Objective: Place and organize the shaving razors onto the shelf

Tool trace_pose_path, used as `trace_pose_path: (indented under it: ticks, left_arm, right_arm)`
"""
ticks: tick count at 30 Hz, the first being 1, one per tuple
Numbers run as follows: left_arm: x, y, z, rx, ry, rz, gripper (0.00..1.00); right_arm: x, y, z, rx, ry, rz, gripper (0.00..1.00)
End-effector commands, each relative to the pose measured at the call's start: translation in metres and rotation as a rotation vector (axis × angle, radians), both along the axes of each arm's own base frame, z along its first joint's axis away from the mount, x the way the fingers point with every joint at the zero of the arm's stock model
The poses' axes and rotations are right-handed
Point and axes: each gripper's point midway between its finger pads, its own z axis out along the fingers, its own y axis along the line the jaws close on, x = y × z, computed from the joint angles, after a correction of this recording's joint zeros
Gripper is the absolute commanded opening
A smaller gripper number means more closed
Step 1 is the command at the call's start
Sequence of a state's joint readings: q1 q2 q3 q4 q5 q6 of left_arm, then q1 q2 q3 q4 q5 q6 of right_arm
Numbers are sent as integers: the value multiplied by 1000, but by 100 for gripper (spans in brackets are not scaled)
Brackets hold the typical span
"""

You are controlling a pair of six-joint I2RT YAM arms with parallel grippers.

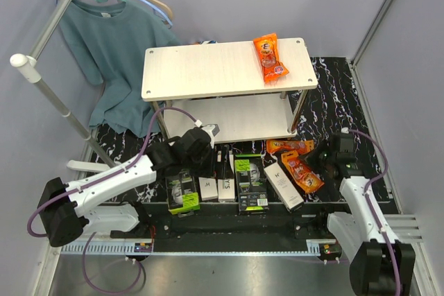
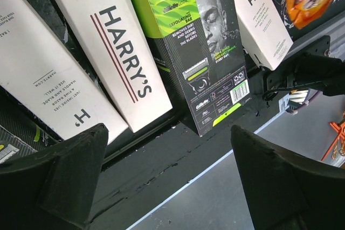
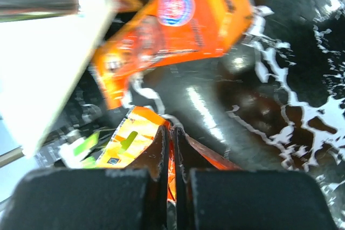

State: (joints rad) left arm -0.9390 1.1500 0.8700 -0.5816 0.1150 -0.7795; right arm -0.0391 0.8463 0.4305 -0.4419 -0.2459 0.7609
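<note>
The boxed shaving razors lie in a row on the black mat in front of the shelf [image 1: 208, 67]: a black-and-green box [image 1: 182, 192], two slim white boxes [image 1: 208, 188] [image 1: 227, 186], another black-and-green box [image 1: 250, 184] and a longer white box [image 1: 283, 184]. My left gripper [image 1: 196, 154] hovers over the row's left part, wide open and holding nothing. Its wrist view shows the "HARRY'S" box [image 2: 116, 47] and the green box [image 2: 207, 47] beyond the open left gripper [image 2: 170, 187]. My right gripper [image 3: 172, 138] is shut on the edge of an orange packet of razors.
One orange packet [image 1: 270, 57] lies on the shelf's top board; two more [image 1: 288, 145] [image 1: 303, 171] lie on the mat by my right gripper [image 1: 320, 164]. A teal shirt [image 1: 111, 39] hangs on a rack at the back left. A metal rail [image 1: 229, 247] runs along the near edge.
</note>
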Motion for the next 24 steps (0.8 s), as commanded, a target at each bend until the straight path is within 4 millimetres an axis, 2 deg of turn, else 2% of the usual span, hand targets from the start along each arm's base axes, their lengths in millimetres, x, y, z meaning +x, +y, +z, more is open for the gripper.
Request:
trace_pose_path:
  ticks: [1, 5, 8, 10, 11, 14, 19, 24]
  left_arm:
    - [9, -10, 14, -41, -44, 7, 99]
    - [13, -19, 30, -121, -85, 0, 99]
    - [19, -43, 60, -296, -149, -22, 99]
    - [20, -54, 72, -382, -171, -29, 99]
    - [21, -64, 83, -451, -191, -36, 99]
    - [22, -81, 98, -524, -219, -54, 99]
    - [24, -108, 109, -619, -217, -79, 99]
    - [29, -146, 116, -680, -203, -130, 96]
  right_arm:
    - [2, 0, 45, -4, -67, -5, 0]
    - [-1, 3, 78, 16, -128, -6, 0]
    - [-2, 9, 98, 60, -166, -8, 0]
    - [-2, 13, 111, 95, -191, -9, 0]
    - [-3, 15, 114, 108, -195, -8, 0]
    - [-3, 22, 119, 158, -215, 3, 0]
    - [-4, 31, 127, 184, -227, 39, 0]
    - [-7, 43, 141, 198, -245, 89, 0]
